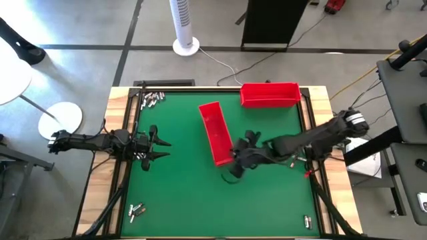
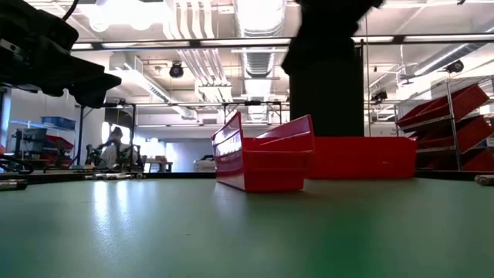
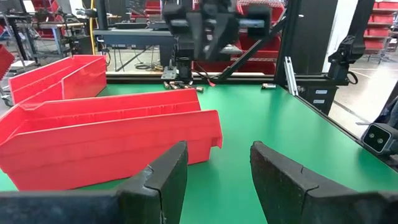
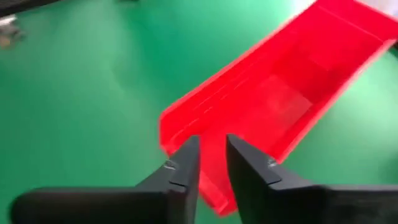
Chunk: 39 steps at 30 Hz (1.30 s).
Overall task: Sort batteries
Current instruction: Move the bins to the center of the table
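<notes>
The green worktop carried every item. In the high view, small groups of batteries lay at its near-left corner, at its near-right corner and at its far-left corner; each cylinder was too small to tell type or end colour.

The left gripper hovered by the left edge with its fingers spread and nothing between them, as the left wrist view confirmed. More batteries lay partly hidden beneath that arm.

The right gripper was at the near end of the narrow red tray, which lay at an angle mid-worktop. The right wrist view showed its fingers best: a narrow gap, nothing gripped, directly over the tray's near end wall. The tray floor appeared bare there.

The wide red tray stood along the far edge.

The low view showed both trays and both grippers, the latter only as dark masses at the top. Beyond the worktop, that view showed shelving with red bins and a person far off. The high view added a white tower fan on the grey floor.
</notes>
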Each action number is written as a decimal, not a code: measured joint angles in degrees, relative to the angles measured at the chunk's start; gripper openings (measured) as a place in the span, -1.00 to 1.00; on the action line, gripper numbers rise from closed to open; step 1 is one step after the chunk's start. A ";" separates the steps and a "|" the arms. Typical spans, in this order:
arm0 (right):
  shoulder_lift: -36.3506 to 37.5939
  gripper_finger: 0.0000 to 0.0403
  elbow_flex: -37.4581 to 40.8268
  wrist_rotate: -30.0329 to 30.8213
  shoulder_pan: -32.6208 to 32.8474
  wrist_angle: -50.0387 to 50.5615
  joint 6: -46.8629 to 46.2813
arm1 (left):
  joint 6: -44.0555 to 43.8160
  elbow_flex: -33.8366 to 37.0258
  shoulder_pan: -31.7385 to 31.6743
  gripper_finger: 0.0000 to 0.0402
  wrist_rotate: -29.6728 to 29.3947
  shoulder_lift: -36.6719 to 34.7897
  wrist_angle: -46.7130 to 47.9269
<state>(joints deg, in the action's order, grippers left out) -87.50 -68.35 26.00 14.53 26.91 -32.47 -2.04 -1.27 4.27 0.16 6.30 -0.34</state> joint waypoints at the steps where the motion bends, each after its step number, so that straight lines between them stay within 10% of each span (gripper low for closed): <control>1: -1.46 -0.53 -2.48 0.00 -1.43 2.76 -1.50 | 0.00 0.00 0.02 -0.23 0.00 -0.01 -0.01; 9: -12.27 0.00 -13.85 -3.64 -15.61 13.30 -9.42 | 0.00 0.00 0.00 -0.23 0.00 -0.01 -0.02; 16: -18.39 0.08 -16.84 -9.88 -24.28 13.59 -10.53 | 0.00 -0.01 0.01 -0.23 0.00 -0.01 0.00; 27: -19.26 -0.19 -16.60 -12.49 -24.68 13.41 -17.25 | 0.00 -0.01 0.02 -0.23 0.00 -0.01 0.00; 39: -21.93 -0.90 -15.97 -12.06 -19.97 13.46 -30.33 | 0.00 0.00 0.01 -0.23 0.02 -0.01 0.00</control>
<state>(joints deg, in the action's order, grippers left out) -109.43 -84.32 13.94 -5.44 40.38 -62.79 -2.04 -1.27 4.28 0.18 6.28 -0.34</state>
